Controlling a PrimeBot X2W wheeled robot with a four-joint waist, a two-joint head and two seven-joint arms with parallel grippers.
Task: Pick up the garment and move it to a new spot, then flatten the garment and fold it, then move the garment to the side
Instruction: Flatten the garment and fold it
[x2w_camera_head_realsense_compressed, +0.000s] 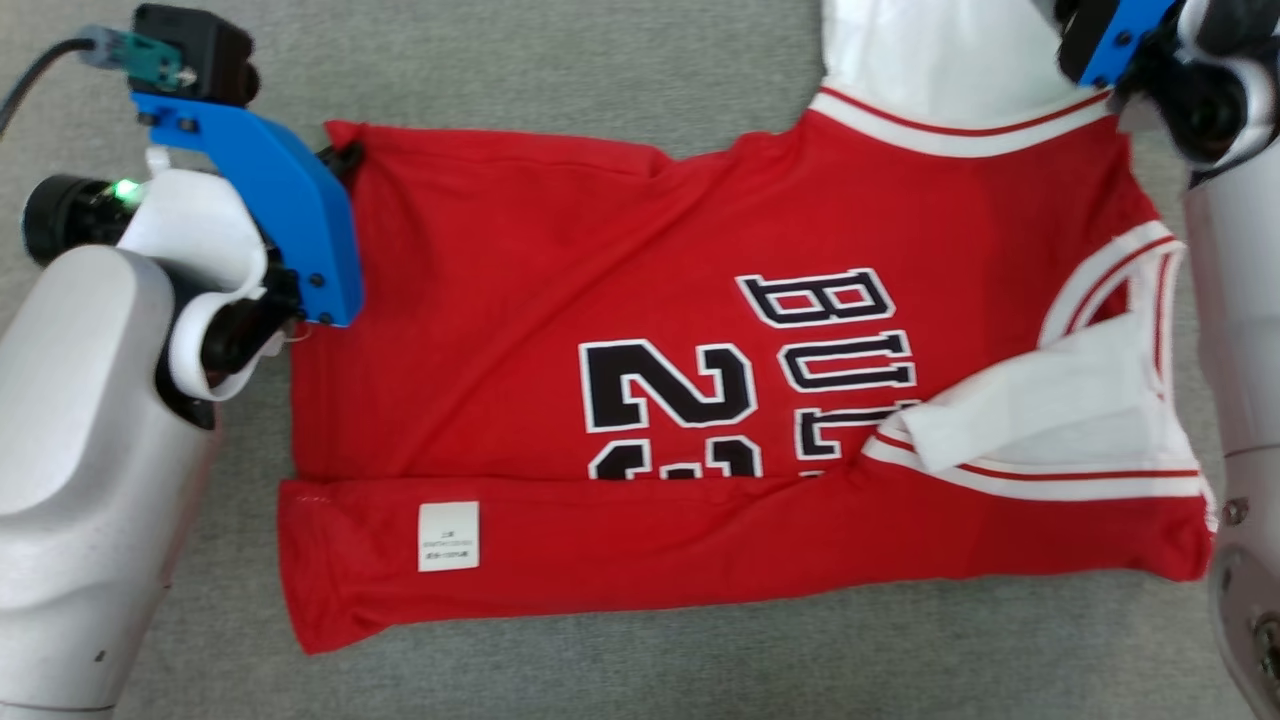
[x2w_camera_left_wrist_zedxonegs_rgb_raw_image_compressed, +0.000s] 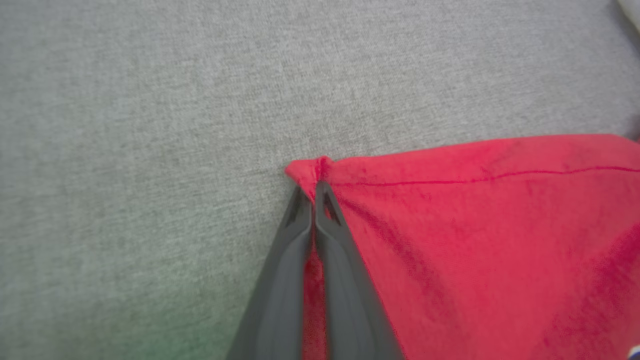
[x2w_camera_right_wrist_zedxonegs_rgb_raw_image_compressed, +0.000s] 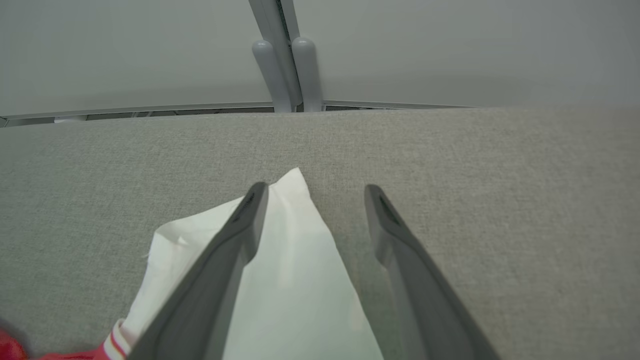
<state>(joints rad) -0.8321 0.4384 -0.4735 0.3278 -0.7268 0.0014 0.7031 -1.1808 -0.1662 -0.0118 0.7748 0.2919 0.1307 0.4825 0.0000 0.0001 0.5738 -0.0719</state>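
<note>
L tool (x2w_camera_left_wrist_zedxonegs_rgb_raw_image_compressed: 312, 192) clenched on jersey (x2w_camera_head_realsense_compressed: 500, 250) corner, R tool (x2w_camera_right_wrist_zedxonegs_rgb_raw_image_compressed: 315, 190) released — over white sleeve (x2w_camera_right_wrist_zedxonegs_rgb_raw_image_compressed: 295, 280)

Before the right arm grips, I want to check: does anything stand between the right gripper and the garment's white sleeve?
Nothing visible does. The open right gripper is right over the white sleeve of the garment, which lies on the grey surface.

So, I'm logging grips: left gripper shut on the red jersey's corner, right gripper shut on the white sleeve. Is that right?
Not quite. The left gripper is shut on a corner of the red jersey, but the right gripper is open: the right wrist view shows its fingers apart, one over the white sleeve, gripping nothing.
</note>
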